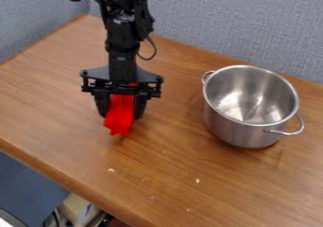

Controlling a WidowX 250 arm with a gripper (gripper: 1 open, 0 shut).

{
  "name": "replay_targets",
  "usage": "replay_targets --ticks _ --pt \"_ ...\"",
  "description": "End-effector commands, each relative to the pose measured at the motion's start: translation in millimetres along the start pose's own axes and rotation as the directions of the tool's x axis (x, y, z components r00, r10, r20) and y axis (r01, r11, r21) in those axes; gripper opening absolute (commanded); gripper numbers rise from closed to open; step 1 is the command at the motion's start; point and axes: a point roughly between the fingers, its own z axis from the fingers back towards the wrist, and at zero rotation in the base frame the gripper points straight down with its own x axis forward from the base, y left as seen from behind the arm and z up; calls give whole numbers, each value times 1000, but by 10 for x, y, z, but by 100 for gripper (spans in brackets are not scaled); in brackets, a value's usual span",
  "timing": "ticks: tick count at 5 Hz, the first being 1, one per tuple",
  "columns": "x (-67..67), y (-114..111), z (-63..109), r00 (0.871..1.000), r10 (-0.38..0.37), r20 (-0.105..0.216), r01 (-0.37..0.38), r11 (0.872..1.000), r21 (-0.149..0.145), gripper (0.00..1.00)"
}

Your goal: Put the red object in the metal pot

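Arm [120, 23] runs off the top edge; the gripper [121, 106] hides the red object's [120, 117] upper end.

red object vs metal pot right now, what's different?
The red object is matte bright red and elongated; the metal pot is shiny steel and round. The red object hangs on end, clamped in the gripper; the metal pot stands upright on the table, untouched and empty. The pot is much bulkier than the red object. Both sit over the same wooden table.
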Motion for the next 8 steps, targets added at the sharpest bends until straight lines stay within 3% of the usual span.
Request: replay_targets --ticks 1,2,4,6,8 --pt "37 -25 56 998 47 52 -47 999 -10 0" --pt "35 -27 -34 994 98 54 -98 995 -2 0" --pt "166 63 -20 989 136 63 -136 991 -11 0" --pt "173 15 -148 997 24 78 -23 1000 -13 0" --pt "161 1 -24 996 -24 87 25 1000 -10 0"
